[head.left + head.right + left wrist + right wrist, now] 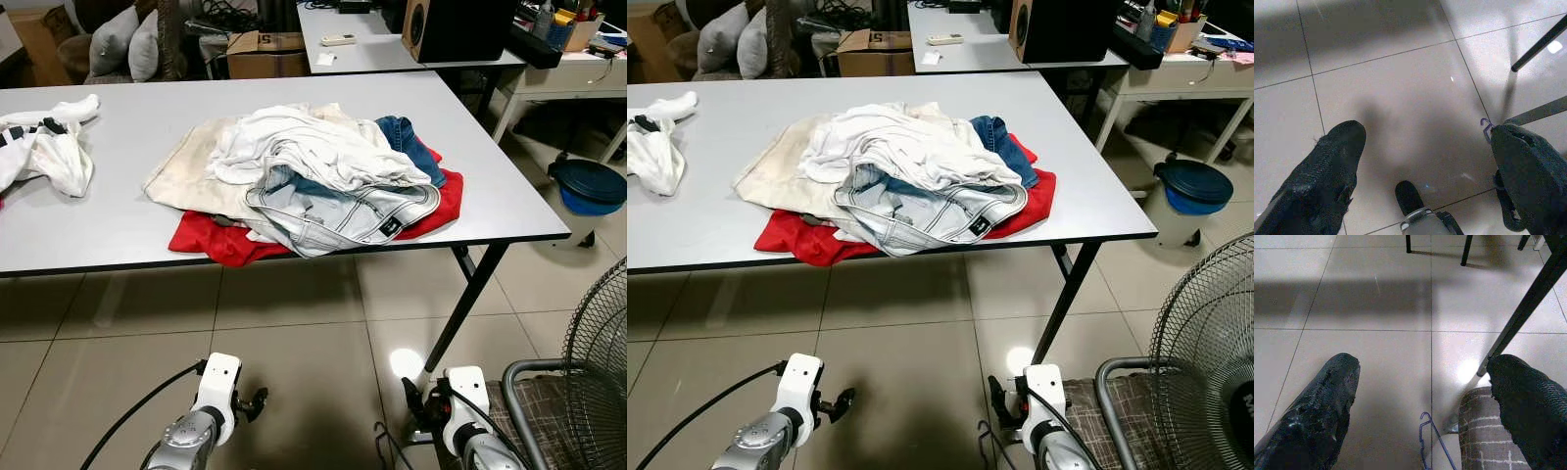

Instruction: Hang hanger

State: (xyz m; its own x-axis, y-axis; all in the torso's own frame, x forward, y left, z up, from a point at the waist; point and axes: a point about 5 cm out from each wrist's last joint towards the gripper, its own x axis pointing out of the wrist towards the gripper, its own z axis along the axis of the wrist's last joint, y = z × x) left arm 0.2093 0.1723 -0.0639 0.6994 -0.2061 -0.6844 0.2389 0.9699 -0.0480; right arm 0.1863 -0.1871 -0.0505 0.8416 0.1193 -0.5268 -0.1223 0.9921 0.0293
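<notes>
Both arms hang low over the tiled floor (pixel 294 392). The left pincer (pixel 1425 161) and right pincer (pixel 1422 396) gape wide, holding nothing. A blue wire hanger (pixel 1432 443) lies on the floor beside a checked cushion (pixel 1484 440). Clothes pile (pixel 313 181) sits near the counter (pixel 118 220) front edge.

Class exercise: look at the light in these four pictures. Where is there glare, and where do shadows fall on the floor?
Left eye view: a bright glare spot on the tiled floor beside the table leg. Right wrist view: the same kind of glare at the leg's foot, and a broad shadow band across the tiles. Left wrist view: soft, slightly blurred shadows between the left gripper's open fingers.
</notes>
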